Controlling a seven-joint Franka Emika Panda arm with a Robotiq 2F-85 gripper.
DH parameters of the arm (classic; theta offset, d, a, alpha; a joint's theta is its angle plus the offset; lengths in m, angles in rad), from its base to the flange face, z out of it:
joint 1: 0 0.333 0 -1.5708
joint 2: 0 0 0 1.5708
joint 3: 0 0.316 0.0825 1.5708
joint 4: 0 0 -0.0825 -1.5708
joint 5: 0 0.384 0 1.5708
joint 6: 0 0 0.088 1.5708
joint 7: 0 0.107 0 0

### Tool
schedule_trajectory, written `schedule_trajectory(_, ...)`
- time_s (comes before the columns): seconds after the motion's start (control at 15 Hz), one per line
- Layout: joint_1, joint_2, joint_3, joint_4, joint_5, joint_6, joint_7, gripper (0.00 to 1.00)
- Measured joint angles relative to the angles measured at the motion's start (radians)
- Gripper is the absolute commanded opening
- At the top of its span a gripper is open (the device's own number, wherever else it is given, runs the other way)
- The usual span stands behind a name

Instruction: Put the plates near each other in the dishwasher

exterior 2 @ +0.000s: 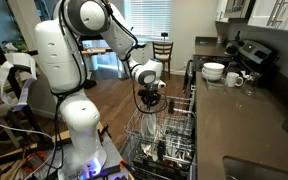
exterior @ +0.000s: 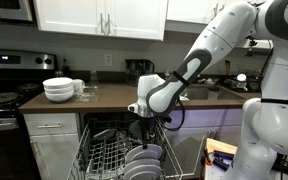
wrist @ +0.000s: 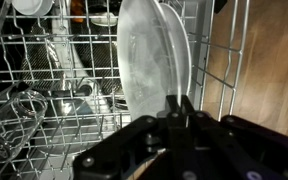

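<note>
Gripper clamped tight on plate rim, inside dishwasher.
Plate upright on edge, long axis vert., faces sideways in wrist view; other plates just beside it, ext. view.

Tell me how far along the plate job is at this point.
Done: plates already stand in the dishwasher rack. In hand: the hand is shut on the rim of one upright plate among the tines. Left: seat it beside the others and let go.
</note>
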Motion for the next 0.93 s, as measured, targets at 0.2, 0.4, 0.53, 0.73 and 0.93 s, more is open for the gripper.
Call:
schedule_trajectory(0.2, 0.000, 0.000, 0.000, 0.001, 0.000, 0.000, 0.001, 0.01)
schedule_trajectory(0.4, -0.001, 0.003, 0.001, 0.000, 0.003, 0.000, -0.003, 0.01)
schedule_trajectory(0.53, -0.007, 0.008, 0.001, 0.002, 0.003, 0.000, -0.013, 0.01)
schedule_trajectory(0.73, -0.033, 0.028, -0.001, 0.009, 0.025, 0.000, -0.074, 0.01)
schedule_trajectory(0.93, -0.072, 0.057, -0.002, 0.027, 0.102, -0.004, -0.192, 0.01)
